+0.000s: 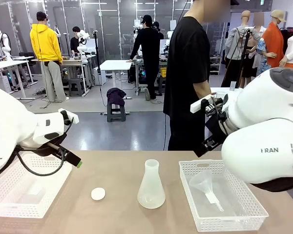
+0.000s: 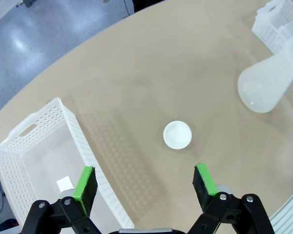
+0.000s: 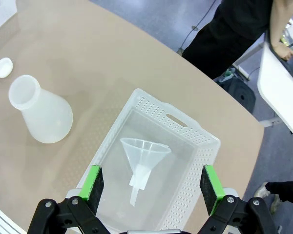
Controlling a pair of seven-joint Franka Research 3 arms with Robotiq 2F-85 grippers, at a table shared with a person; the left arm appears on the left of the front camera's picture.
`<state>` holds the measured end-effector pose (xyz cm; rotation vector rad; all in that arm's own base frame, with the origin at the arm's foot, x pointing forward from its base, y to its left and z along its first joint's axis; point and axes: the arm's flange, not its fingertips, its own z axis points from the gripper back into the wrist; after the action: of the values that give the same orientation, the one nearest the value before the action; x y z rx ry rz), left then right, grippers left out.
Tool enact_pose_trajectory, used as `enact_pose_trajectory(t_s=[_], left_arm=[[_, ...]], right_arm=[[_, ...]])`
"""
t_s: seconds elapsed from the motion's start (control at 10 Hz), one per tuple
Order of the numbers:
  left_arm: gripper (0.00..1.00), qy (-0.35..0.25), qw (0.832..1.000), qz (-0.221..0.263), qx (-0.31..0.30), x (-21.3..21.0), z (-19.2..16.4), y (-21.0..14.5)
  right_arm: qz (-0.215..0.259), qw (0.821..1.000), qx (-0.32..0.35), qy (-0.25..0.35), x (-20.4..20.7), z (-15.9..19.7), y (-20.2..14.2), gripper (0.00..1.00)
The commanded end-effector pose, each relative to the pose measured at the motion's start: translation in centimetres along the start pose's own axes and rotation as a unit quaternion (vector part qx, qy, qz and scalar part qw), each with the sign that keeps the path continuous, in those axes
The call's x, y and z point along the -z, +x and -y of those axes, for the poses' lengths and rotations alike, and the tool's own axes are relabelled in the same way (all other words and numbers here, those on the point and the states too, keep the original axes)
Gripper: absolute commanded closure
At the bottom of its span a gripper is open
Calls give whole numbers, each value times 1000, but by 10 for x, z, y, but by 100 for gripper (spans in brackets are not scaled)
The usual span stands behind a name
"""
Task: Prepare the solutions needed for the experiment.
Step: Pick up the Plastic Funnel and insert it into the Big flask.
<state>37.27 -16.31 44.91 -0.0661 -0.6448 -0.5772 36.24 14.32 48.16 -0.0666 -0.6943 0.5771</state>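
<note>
A frosted white conical flask (image 1: 151, 187) stands upright and uncapped mid-table; it also appears in the wrist views (image 2: 266, 83) (image 3: 41, 114). I cannot make out any pale yellow solution through its wall. A small round white cap (image 1: 98, 194) (image 2: 177, 134) lies on the table to its left. A clear funnel (image 1: 205, 184) (image 3: 142, 156) rests in the right white basket (image 1: 244, 214) (image 3: 205, 146). My left gripper (image 2: 146, 180) hangs open above the table between the cap and the left basket. My right gripper (image 3: 154, 183) is open above the funnel's basket.
The left white basket (image 1: 5, 204) (image 2: 34, 146) holds a small white piece (image 2: 64, 184). A person in black (image 1: 188, 73) stands at the far side of the table. The tabletop around the flask is bare.
</note>
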Motion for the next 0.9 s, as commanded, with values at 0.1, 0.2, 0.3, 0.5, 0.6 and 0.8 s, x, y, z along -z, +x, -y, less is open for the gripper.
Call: enact_pose_trajectory(t_s=[0.1, 0.2, 0.3, 0.5, 0.6, 0.8], left_arm=[[0, 0, 999, -1, -40, -30, 14, -16], [0, 9, 1000, -8, -15, -30, 12, -17], [0, 2, 1000, 8, -17, -23, 9, 6], [0, 2, 1000, 8, -17, -23, 9, 6], [0, 2, 1000, 8, -17, -23, 9, 6], [0, -94, 990, 48, -90, -28, -8, 7]], right_arm=[[-26, 998, 47, -45, -10, -14, -4, 0], [-16, 999, 18, -43, -9, -16, -5, 0], [-8, 1000, 18, -18, -13, -5, 1, 0], [-8, 1000, 18, -18, -13, -5, 1, 0], [-11, 999, 20, -23, -13, -7, 1, 0], [-12, 987, 146, 70, 0, 6, 2, 0]])
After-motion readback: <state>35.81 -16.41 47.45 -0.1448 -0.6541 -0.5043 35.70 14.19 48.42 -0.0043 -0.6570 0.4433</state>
